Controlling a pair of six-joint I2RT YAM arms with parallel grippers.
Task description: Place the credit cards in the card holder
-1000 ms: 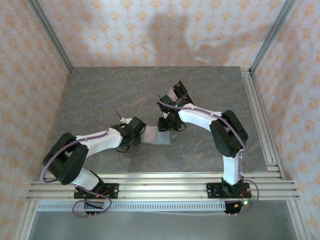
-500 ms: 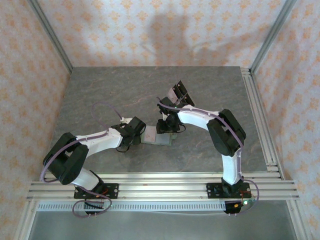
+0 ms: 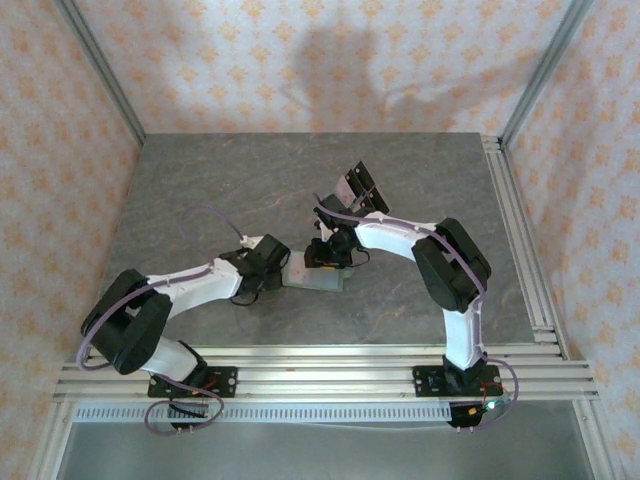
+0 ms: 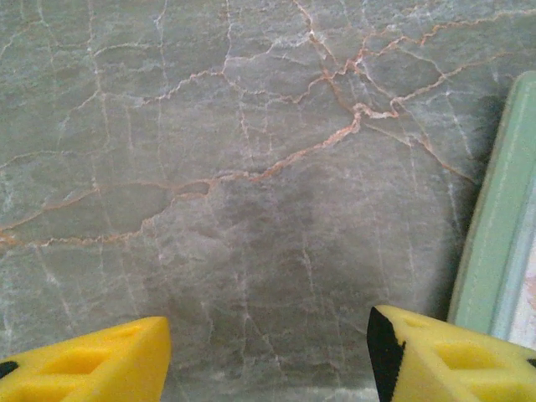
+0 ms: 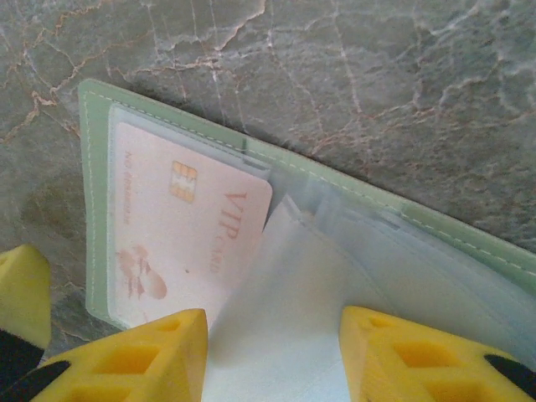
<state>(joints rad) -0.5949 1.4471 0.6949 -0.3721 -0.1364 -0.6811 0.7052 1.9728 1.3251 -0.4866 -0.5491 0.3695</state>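
Over the last second the right claw has edged leftward across the open card holder, which lies mid-counter between the two arms; the left claw has barely stirred, its jaws apart over bare counter, one finger just beside the holder's green edge; the right jaws stand apart too, straddling fanned clear sleeves, gripping nothing that I can see. A pink card already sits in the leftmost pocket; dark cards wait apart, toward the upper centre, so the job looks only partly done. From above the arms cover most of the holder; its right half runs out of the wrist view; how many dark cards remain is too small to count.
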